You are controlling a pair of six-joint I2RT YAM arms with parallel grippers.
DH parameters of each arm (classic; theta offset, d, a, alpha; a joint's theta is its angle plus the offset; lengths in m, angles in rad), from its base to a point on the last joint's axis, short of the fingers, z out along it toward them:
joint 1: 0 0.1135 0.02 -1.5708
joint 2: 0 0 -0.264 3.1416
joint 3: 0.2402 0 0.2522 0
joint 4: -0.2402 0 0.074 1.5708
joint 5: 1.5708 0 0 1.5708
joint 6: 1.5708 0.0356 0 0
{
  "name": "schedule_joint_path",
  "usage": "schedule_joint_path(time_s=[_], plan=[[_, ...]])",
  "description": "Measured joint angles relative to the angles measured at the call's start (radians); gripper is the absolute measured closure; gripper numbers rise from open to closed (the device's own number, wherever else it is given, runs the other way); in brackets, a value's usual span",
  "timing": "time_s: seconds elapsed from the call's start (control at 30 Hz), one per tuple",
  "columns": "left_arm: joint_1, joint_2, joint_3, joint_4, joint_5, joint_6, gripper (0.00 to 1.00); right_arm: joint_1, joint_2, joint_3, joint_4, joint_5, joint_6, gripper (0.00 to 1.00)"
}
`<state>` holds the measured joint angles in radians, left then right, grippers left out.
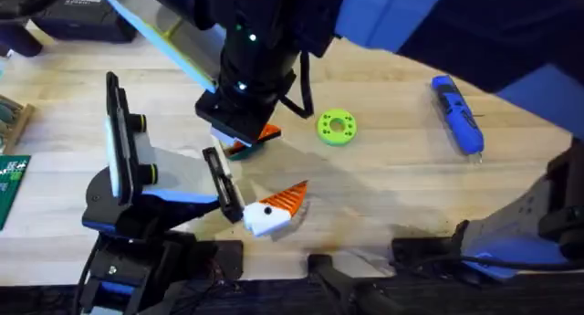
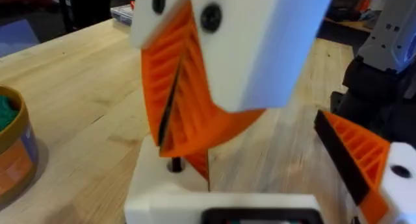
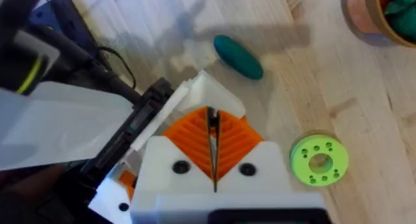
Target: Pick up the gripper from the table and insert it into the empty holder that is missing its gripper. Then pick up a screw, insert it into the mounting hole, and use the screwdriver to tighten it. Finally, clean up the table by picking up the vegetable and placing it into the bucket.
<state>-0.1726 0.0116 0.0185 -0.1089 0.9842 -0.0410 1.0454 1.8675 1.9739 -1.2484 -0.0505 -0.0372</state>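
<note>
My right gripper (image 1: 245, 137) hangs point-down over the white and pale-blue arm (image 1: 173, 183). Its orange ribbed pads (image 3: 213, 143) are pressed together right at the white holder (image 3: 208, 94). In the left wrist view a thin orange edge of the gripper piece (image 2: 199, 165) sticks out under those pads, beside a dark mounting hole (image 2: 174, 164). My left gripper's white body (image 2: 221, 208) lies close below. The blue screwdriver (image 1: 456, 114) rests at the far right. The dark green vegetable (image 3: 238, 55) lies just beyond the holder. The bucket (image 3: 380, 16) (image 2: 13, 152) stands farther off.
The arm's other finger block (image 1: 274, 210) (image 2: 364, 159) carries an orange wedge. A bright green ring disc (image 1: 336, 126) (image 3: 318, 160) lies right of my right gripper. A green circuit board (image 1: 9, 187) sits at the left edge. Bare wood stretches between the disc and the screwdriver.
</note>
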Motion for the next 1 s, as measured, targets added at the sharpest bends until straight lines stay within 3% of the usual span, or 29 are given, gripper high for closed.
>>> schedule_joint_path(time_s=[0.73, 0.77, 0.97, 1.0], plan=[[0.001, 0.007, 0.0, -0.001, -0.001, -0.024, 0.015, -0.002, 0.037, 0.008, -0.006, -0.011, -0.011, 0.994], [0.001, 0.007, 0.0, -0.001, -0.001, -0.024, 0.015, -0.002, 0.037, 0.008, -0.01, -0.012, -0.009, 0.933], [0.001, 0.006, 0.0, 0.0, -0.001, -0.019, 0.016, -0.044, 0.035, 0.008, -0.035, -0.007, 0.001, 0.067], [0.001, 0.006, 0.0, 0.0, 0.0, -0.016, 0.016, -0.059, 0.034, 0.008, -0.036, -0.009, 0.005, 0.026]])
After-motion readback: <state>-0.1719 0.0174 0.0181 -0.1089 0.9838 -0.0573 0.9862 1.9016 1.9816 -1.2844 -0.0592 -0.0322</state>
